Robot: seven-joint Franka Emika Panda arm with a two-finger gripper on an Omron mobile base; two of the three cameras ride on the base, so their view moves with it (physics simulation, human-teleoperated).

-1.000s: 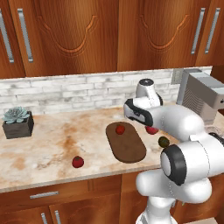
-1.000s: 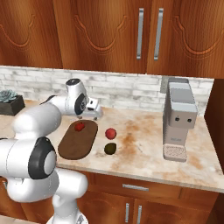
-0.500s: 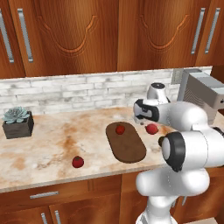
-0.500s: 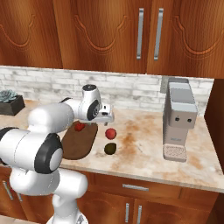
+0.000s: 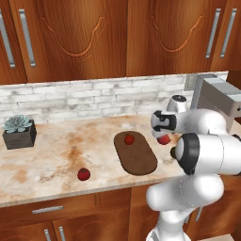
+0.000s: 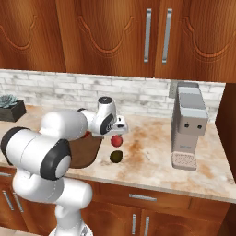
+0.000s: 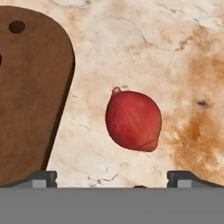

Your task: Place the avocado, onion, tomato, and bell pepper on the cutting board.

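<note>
The red onion [image 7: 133, 120] lies on the marble counter just right of the cutting board [image 7: 30, 96], a dark brown oval slab with a hole near its end. My gripper [image 7: 113, 178] hangs open straight above the onion [image 6: 117, 140], not touching it, a fingertip on each side. The dark olive avocado [image 6: 116, 156] rests on the counter in front of the onion. One small red item [image 5: 129, 139] sits on the far end of the board [image 5: 136, 155]. Another red item [image 5: 84, 174] lies on the counter to the board's left. I cannot tell which of these two is tomato or bell pepper.
A grey coffee machine [image 6: 188, 124] stands at the counter's right end. A potted succulent [image 5: 20, 132] sits at the far left against the brick backsplash. Wooden cabinets hang above and the counter's front edge runs close to the avocado.
The arm has swung right, from over the far end of the cutting board to over the onion. The jaws stayed open. No produce moved.
</note>
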